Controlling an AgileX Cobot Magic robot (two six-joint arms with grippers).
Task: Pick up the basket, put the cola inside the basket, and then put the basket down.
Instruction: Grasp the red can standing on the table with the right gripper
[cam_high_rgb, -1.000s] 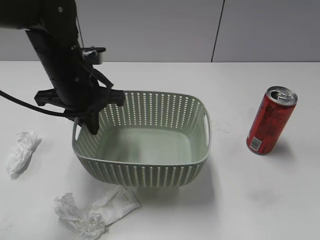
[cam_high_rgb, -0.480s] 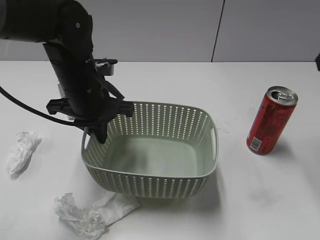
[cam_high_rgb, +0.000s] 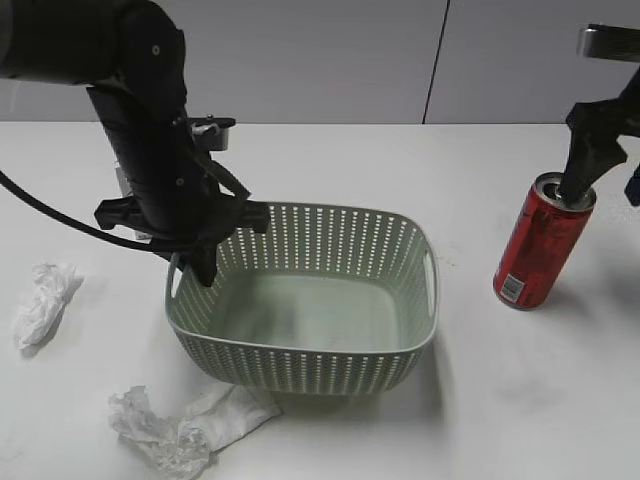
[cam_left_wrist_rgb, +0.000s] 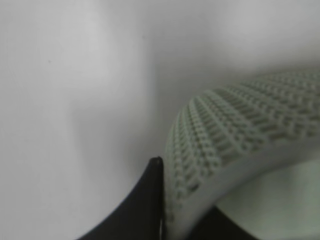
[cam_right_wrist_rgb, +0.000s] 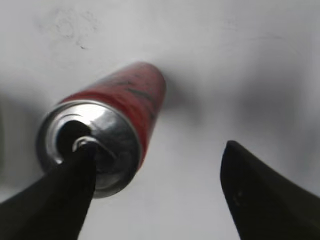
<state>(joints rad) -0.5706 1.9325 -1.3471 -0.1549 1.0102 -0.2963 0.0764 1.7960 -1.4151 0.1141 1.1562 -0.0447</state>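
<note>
One basket (cam_high_rgb: 305, 300) sits on the table (cam_high_rgb: 500, 400). One cola (cam_high_rgb: 540, 240), a red can, stands upright to its right. Two crumpled white wads of paper lie on the left: one (cam_high_rgb: 42, 302) beside the basket's left end, one (cam_high_rgb: 190, 425) in front of it. Two black arms are in view, so two hands: the left hand (cam_high_rgb: 195, 262) and the right hand (cam_high_rgb: 605, 160).

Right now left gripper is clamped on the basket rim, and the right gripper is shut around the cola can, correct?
Not quite. The left gripper is clamped on the basket rim, but the right gripper is open above the cola can, one finger over its top, as the right wrist view shows.
</note>
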